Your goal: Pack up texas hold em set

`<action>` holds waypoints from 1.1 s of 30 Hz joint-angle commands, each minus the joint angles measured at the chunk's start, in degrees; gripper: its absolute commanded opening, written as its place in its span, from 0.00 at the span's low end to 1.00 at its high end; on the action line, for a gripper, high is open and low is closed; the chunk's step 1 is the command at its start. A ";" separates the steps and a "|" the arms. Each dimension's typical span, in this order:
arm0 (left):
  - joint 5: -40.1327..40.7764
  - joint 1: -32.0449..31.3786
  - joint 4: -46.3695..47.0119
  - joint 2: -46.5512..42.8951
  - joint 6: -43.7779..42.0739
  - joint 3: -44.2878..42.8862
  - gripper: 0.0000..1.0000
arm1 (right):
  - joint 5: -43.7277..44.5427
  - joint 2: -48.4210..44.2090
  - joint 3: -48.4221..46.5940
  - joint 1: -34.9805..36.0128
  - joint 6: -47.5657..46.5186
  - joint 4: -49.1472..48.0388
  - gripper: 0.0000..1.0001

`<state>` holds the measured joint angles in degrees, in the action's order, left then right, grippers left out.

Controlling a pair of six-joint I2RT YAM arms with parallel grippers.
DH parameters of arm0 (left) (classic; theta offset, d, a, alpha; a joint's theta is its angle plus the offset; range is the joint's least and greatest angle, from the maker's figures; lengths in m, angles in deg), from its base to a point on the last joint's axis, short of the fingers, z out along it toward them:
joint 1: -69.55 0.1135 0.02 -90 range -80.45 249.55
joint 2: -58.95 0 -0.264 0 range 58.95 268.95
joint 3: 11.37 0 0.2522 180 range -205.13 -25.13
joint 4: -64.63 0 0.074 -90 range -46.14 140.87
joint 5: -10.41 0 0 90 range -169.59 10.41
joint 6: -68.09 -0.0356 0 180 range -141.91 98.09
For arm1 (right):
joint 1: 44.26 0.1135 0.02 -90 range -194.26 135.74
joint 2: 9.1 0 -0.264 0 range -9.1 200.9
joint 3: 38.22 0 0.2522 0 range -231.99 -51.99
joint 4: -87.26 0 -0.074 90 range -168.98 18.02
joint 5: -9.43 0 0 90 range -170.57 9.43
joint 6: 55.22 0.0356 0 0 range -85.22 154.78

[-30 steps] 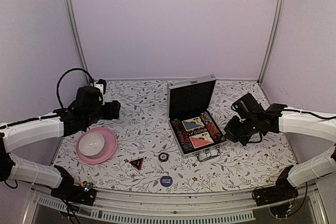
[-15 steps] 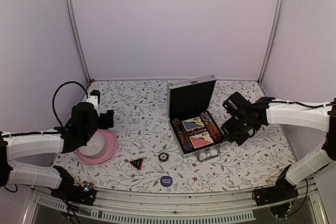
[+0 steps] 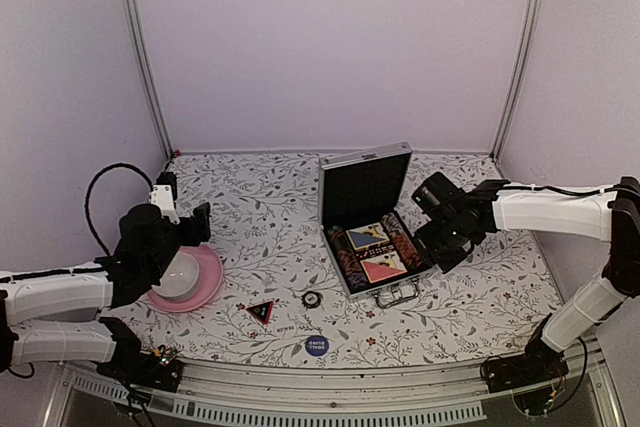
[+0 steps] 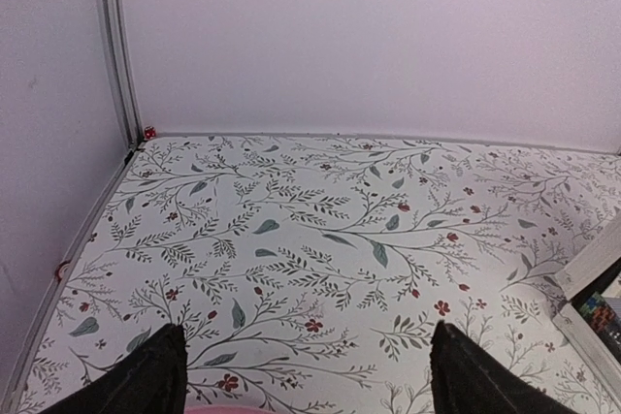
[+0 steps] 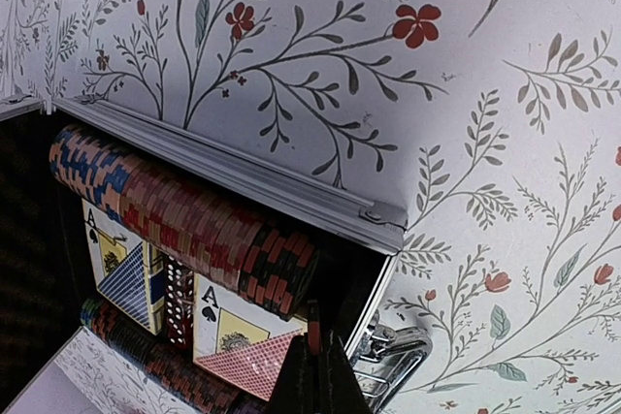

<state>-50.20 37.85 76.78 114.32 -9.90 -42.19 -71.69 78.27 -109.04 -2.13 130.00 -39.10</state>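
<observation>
Sitting open right of centre on the floral counter [image 3: 270,237], the silver case [image 3: 362,190] had its lid upright, black lining facing the arms. Inside lay card decks [image 3: 384,267] between rows of striped chips [image 5: 199,225], with the metal handle [image 3: 397,294] at the near edge. Right claw [image 5: 315,375] was pinched tight with a thin chip between the fingers, at the case's near right corner; contact could not be told. Left claw [image 4: 306,385] stood wide and empty, above the far rim of the pink plate [image 3: 208,287] with the white bowl [image 3: 176,273]. Loose on the counter toward the front were the red-black triangle [image 3: 261,311], a small round piece [image 3: 312,299] and the blue disc [image 3: 316,345], all apart from the case.
</observation>
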 commanded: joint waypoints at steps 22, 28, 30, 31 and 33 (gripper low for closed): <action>-1.94 0.77 2.47 0.41 -1.28 0.07 0.88 | 3.75 4.87 -4.09 0.65 3.23 -0.45 0.12; -2.23 0.78 2.24 1.17 -1.38 -0.31 0.88 | 3.84 4.76 -4.00 0.63 3.21 -0.89 0.24; -2.27 0.77 2.21 1.14 -1.36 -0.32 0.88 | 3.71 4.74 -3.93 0.64 3.10 -1.06 0.25; -2.26 0.77 2.21 1.10 -1.37 -0.29 0.88 | 3.80 4.69 -3.94 0.62 3.12 -1.12 0.25; -2.23 0.74 2.21 0.98 -1.38 -0.20 0.88 | 3.85 4.52 -3.89 0.67 3.03 -1.17 0.25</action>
<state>-52.12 37.85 77.67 115.26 -10.39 -42.17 -69.31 82.27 -111.64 -1.87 132.49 -40.02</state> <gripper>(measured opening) 0.876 0.253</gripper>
